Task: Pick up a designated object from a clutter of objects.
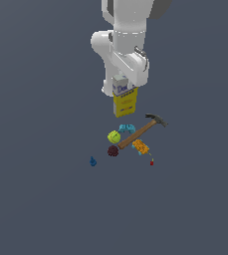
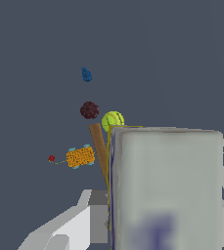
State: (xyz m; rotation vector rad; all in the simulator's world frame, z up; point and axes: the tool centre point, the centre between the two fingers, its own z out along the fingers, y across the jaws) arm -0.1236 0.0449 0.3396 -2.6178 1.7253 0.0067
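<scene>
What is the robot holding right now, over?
End effector shut on carton box. Box off the floor, above the clutter. Hammer, ball lie below, nothing blocking.

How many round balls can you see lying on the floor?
2. The yellow-green ball lies beside the hammer's wooden handle; the dark red ball lies just below it in the exterior view. The carton might hide more.

The carton box (image 1: 124, 99), white on top and yellow below, is held upright at the end of the white arm, clear of the grey floor (image 1: 36, 199). Below it are spread the hammer (image 1: 143, 130), yellow-green ball (image 1: 114, 137), teal piece (image 1: 126, 128), dark red lump (image 1: 113, 151) and orange block (image 1: 141, 147). A small blue piece (image 1: 92, 161) and a tiny red piece (image 1: 152, 162) are seen slightly apart from these.
</scene>
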